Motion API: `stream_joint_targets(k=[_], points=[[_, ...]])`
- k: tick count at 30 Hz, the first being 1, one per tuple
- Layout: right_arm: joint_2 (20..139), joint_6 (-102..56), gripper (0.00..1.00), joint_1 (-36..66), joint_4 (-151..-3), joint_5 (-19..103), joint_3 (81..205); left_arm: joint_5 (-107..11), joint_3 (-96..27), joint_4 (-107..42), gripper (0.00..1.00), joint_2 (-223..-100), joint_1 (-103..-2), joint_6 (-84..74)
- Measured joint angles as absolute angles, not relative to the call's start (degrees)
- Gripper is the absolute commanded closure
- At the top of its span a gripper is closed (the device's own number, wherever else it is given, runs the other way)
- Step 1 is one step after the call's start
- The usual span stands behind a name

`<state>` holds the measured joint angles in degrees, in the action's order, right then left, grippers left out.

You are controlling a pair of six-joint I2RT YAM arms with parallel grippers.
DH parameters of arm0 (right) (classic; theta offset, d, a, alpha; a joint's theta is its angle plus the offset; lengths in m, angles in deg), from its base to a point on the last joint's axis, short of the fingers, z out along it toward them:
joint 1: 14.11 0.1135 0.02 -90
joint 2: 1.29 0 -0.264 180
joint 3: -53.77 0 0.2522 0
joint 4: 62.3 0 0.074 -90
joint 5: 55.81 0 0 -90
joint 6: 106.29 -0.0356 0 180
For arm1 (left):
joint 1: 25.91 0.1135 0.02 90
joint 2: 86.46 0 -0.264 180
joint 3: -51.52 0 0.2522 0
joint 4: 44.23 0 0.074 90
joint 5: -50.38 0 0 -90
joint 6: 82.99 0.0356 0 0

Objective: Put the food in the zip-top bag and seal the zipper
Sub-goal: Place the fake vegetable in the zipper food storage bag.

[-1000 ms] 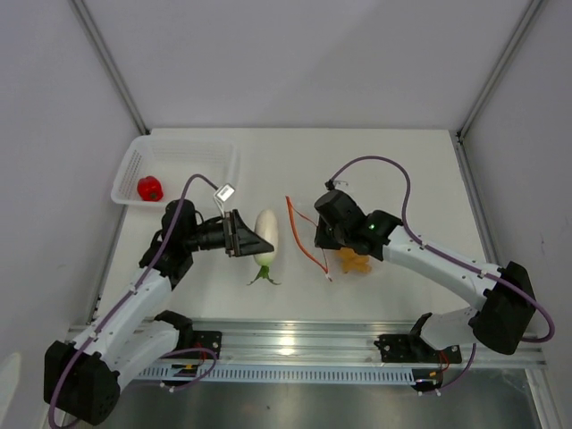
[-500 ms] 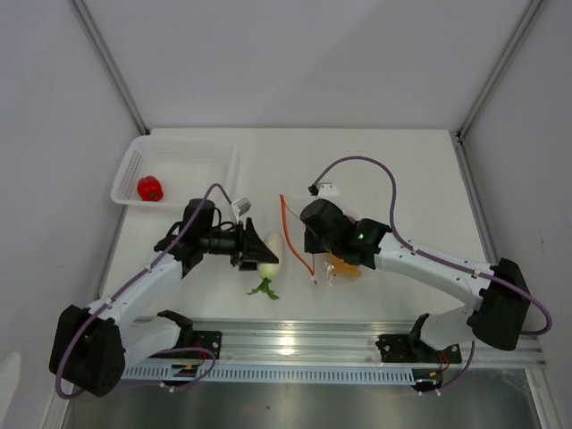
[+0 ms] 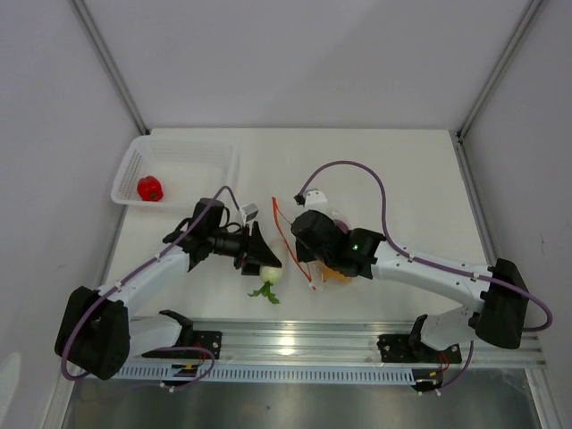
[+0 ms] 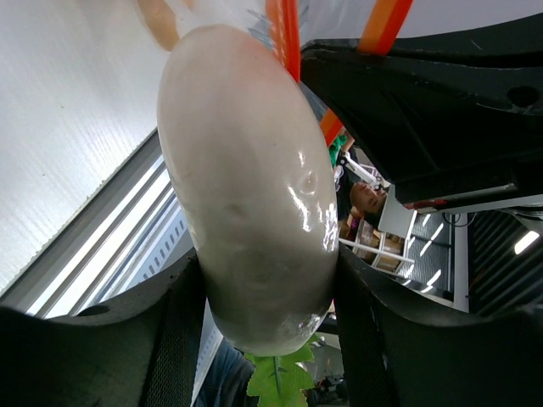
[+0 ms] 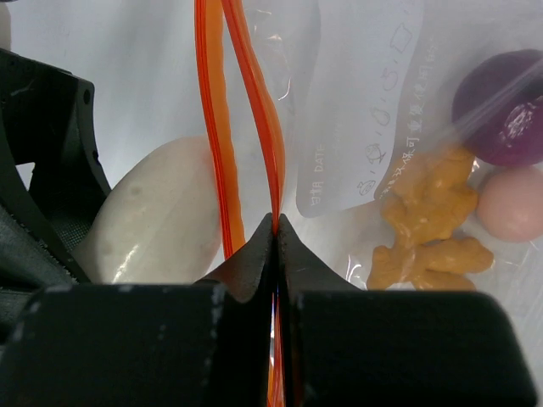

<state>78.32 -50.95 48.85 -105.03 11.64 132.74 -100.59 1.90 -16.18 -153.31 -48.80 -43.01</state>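
Items counted across the views: two arms, each with one gripper, left gripper point(image 3: 261, 256) and right gripper point(image 3: 304, 255); one zip-top bag point(image 5: 373, 144) with one zipper point(image 5: 254, 119); one white basket point(image 3: 179, 165), upper left of the top view.

Foods, five pieces:
- one white radish point(image 4: 246, 195)
- one red piece point(image 3: 149, 189)
- one purple piece point(image 5: 502, 108)
- one orange-yellow piece point(image 5: 428, 220)
- one pink piece point(image 5: 511, 203)

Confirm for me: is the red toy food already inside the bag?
No, the red toy food lies in the white basket, apart from the bag.

White table point(image 3: 402, 179) with basket point(image 3: 179, 165), bag point(image 3: 308, 241).
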Motion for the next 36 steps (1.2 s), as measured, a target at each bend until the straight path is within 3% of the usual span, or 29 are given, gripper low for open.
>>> stream_joint_targets(k=[14, 36], points=[[78.30, -51.28, 1.00, 49.33, -105.31, 8.47, 132.56, -98.42, 1.99, -11.62, 0.92, -144.42, -48.93, -41.99], [77.23, -50.93, 1.00, 52.69, -103.17, 9.92, 130.66, -99.87, 1.77, -15.05, 0.89, -149.16, -49.06, -45.05]])
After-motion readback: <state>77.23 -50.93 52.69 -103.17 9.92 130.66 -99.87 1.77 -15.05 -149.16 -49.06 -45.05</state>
